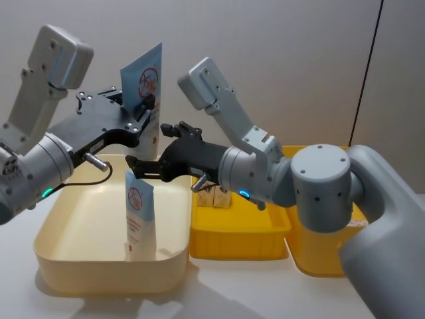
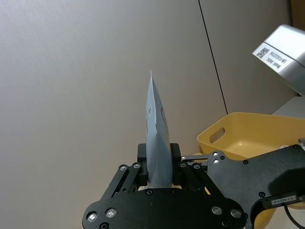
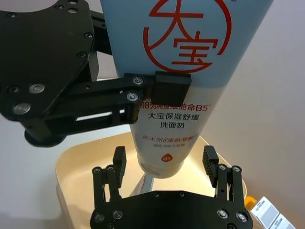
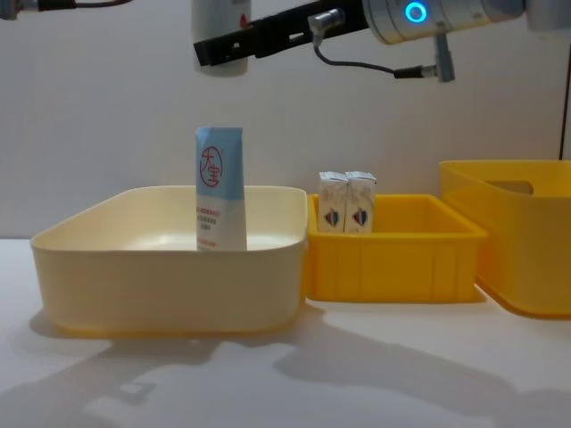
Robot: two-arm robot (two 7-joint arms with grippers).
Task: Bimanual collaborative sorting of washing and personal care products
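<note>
A second tube [image 4: 219,189] stands upright in the cream bin [image 4: 169,285]; two cartons [image 4: 347,203] stand in the low yellow bin [image 4: 393,259]. Above the cream bin, the left pincer [image 2: 159,164] pinches a tube [image 3: 183,71] held vertical, cap down. The right pincer [image 3: 164,164], spread, flanks its cap end.

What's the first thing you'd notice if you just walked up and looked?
A blue-and-white tube held high in the air above the cream bin, pinched by the left tool, while the right tool waits open around its bottom end. Another tube stands upright inside that cream bin. Beside it, two small white cartons stand in the shallow yellow bin.
</note>
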